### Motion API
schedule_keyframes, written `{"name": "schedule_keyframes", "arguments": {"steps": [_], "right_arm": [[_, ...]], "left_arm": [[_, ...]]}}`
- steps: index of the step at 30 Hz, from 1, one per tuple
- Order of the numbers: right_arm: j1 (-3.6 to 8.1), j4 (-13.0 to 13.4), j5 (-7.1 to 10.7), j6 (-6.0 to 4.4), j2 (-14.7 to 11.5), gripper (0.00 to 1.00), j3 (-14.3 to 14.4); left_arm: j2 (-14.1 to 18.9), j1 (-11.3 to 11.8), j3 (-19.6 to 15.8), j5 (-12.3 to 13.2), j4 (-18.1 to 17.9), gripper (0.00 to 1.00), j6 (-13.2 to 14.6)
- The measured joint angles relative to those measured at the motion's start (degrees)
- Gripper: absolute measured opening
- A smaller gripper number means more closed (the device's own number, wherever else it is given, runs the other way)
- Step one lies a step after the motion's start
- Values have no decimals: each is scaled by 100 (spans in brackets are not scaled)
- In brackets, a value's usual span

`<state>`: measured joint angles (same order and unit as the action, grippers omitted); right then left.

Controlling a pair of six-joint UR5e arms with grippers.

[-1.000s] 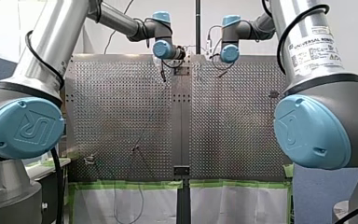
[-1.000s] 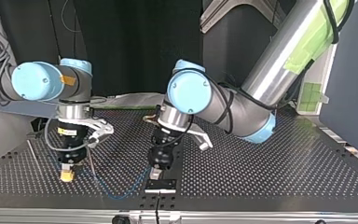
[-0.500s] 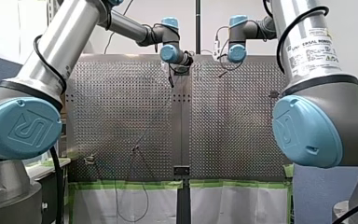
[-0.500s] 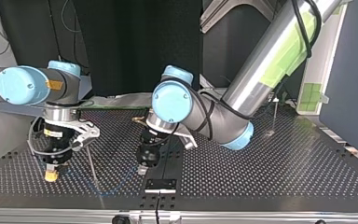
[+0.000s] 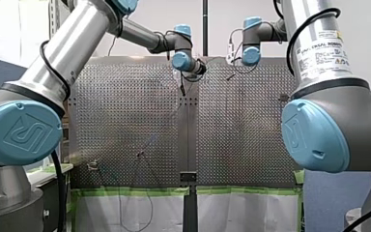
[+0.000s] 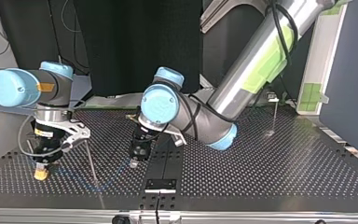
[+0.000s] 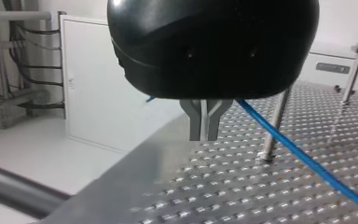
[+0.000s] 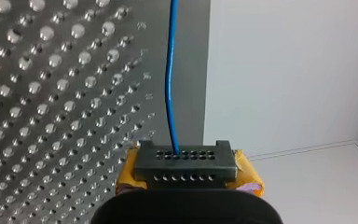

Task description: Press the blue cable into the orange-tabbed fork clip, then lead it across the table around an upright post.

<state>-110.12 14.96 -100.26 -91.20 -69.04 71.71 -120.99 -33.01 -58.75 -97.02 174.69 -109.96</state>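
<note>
**Operator:** Right claw (image 8: 185, 165), state?

**Arm:** Closed on the dark, holed block at the blue cable's end, which is gripped between my yellow pads (image 8: 247, 179). The cable leaves the claw straight ahead, with its long axis in line with the fingers, low over the perforated worktop (image 6: 270, 172).

**Operator:** Routing from there?

**Arm:** In the top view the cable sags faintly along the worktop toward my left claw (image 7: 204, 126). An upright post (image 6: 90, 161) stands between the two claws. The cable appears to pass the post's foot on the camera's side.

**Operator:** Left claw?

**Arm:** Its metal fingers (image 7: 194, 128) are pressed together with nothing between the tips. The cable crosses behind their roots, and I cannot tell whether it is caught there.

**Operator:** Which arm serves the post?

**Arm:** The post lies roughly midway between the claws. In my judgement the right claw, which has the firm hold, should carry the cable round it. A second post (image 6: 274, 116) stands well apart, at the top view's right.
</note>
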Motion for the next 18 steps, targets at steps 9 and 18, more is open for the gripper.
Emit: {"name": "schedule_keyframes", "arguments": {"steps": [9, 18], "right_arm": [[133, 12, -19, -4, 15, 0, 129], [224, 24, -31, -5, 125, 0, 320]], "left_arm": [[-384, -139, 185, -32, 9, 0, -4], [-770, -161, 206, -39, -4, 0, -2]]}}
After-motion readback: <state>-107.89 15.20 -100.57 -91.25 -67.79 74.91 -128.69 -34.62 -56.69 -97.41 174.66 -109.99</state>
